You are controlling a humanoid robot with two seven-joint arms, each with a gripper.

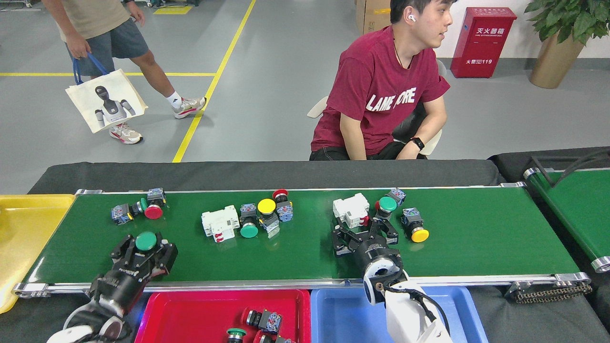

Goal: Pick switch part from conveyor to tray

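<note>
The left gripper [144, 247] is pinching a green-capped switch part [146, 241] above the conveyor [476, 238], close to its near rail at the left end. The right gripper [364, 233] is sitting spread over the belt, just before a white breaker [351, 210]. The red tray [190, 314] is lying below the near rail.

I see the conveyor [476, 238] running from 9 to 3 o'clock across the table [267, 174]. Three clusters of switch parts [264, 214] lie on it. At 6 o'clock, two trays [190, 314] sit side by side. At 12 o'clock, beyond the table, a person [386, 95] sits.
</note>
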